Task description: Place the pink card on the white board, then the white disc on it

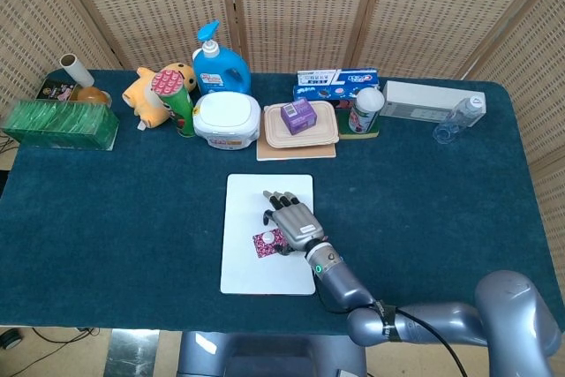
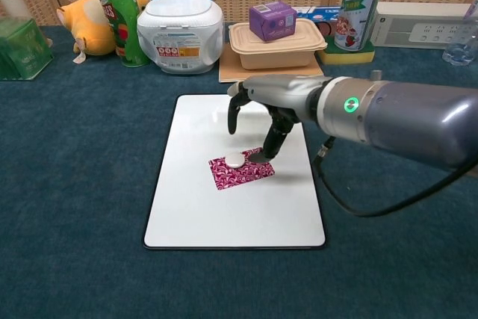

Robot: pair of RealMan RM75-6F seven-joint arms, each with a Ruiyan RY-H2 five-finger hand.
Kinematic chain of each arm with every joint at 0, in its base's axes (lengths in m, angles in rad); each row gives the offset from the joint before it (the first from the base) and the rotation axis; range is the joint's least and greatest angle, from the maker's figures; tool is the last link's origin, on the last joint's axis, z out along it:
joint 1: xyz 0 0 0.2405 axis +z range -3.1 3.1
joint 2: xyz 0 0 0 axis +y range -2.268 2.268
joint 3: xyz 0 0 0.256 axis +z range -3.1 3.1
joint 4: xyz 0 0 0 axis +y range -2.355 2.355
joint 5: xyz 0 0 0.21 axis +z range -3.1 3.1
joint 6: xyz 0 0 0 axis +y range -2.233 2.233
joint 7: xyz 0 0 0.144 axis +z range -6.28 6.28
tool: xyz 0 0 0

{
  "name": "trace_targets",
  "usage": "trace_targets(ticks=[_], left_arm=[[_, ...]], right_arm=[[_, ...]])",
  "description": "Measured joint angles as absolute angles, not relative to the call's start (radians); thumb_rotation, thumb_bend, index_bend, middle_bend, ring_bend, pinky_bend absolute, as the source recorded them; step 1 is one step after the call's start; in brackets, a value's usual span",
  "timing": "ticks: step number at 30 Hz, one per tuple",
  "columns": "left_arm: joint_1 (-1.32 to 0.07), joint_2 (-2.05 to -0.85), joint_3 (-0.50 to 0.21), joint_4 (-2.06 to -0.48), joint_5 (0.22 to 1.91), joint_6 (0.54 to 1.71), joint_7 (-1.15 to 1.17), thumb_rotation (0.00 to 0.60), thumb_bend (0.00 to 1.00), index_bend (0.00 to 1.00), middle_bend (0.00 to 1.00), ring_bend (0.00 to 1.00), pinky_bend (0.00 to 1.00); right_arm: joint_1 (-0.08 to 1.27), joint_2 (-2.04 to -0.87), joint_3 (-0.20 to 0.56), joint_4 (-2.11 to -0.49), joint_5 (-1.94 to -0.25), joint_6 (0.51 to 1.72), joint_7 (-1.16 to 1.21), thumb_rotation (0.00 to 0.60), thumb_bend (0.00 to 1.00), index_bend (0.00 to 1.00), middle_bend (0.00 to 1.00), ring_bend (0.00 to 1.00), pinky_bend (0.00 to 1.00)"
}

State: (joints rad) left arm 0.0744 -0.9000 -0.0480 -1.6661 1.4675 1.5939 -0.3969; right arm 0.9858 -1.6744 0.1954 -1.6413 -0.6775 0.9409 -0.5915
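On the blue tabletop [image 2: 75,184], the white disc [image 2: 235,160] lies on the pink card [image 2: 240,169] under the right robot hand [image 2: 261,110], released, whose low fingertip could drag it askew.

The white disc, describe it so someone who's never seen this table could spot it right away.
Find the white board lying flat on the blue table, in front of the row of containers. On it lies a pink patterned card, with the right robot hand just above. The white disc is the small round piece on that card's far-left part, the only plain white thing on the pink pattern.
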Motion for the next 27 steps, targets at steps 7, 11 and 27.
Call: trace_targets(ticks=[7, 11, 27], left_arm=[[0.076, -0.902, -0.044, -1.667, 1.479, 1.599, -0.393, 0.6, 0.0, 0.0, 0.0, 0.0, 0.0], [0.078, -0.904, -0.04, -1.679, 1.492, 1.608, -0.373, 0.6, 0.0, 0.0, 0.0, 0.0, 0.0], [0.095, -0.934, -0.037, -1.725, 1.484, 1.644, -0.218, 0.6, 0.0, 0.0, 0.0, 0.0, 0.0]], right_arm=[[0.91, -1.542, 0.149, -1.702, -0.911, 0.976, -0.498, 0.6, 0.05, 0.24, 0.08, 0.01, 0.01], [0.844, -1.462, 0.11, -1.691, -1.101, 1.02, -0.376, 0.6, 0.02, 0.2, 0.07, 0.0, 0.0], [0.466, -1.193, -0.053, -1.504, -1.446, 1.388, 0.115, 0.444, 0.0, 0.01, 0.0, 0.0, 0.0]])
